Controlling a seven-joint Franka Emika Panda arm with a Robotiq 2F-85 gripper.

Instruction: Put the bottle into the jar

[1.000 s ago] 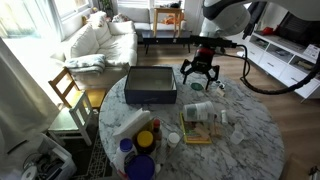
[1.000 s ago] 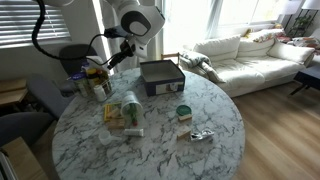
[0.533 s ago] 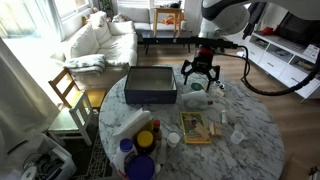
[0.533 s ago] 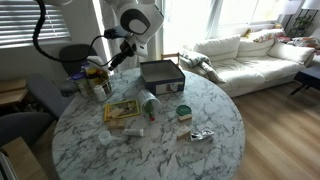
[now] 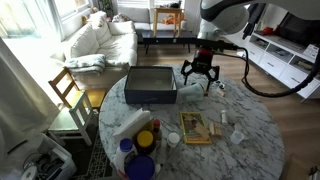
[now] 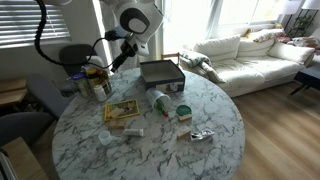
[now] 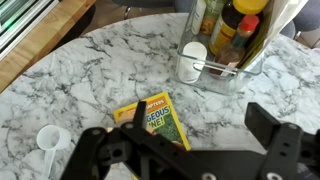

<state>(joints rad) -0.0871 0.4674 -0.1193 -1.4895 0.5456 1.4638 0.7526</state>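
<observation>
The translucent milky-white jar (image 5: 193, 96) lies on its side on the marble table, close to the dark rectangular box (image 5: 150, 85). It shows in both exterior views (image 6: 157, 100) but not in the wrist view. A small white bottle (image 5: 222, 118) rests on the table beside the yellow book (image 5: 195, 127); it also shows in an exterior view (image 6: 135, 131). My gripper (image 5: 200, 72) hangs open and empty high above the table, over the yellow book's area. In the wrist view its fingers (image 7: 210, 130) spread over the yellow book (image 7: 160, 120).
A clear bin of bottles and purple-lidded containers (image 5: 140, 140) stands at the table edge, with a small white tub (image 7: 193, 62) inside it. A white cup (image 7: 47, 140) sits near the book. A green-lidded item (image 6: 183, 112) and crumpled foil (image 6: 200, 134) lie nearby.
The jar has rolled off the yellow book across the marble toward the dark box. My gripper has stayed open and in nearly the same place.
</observation>
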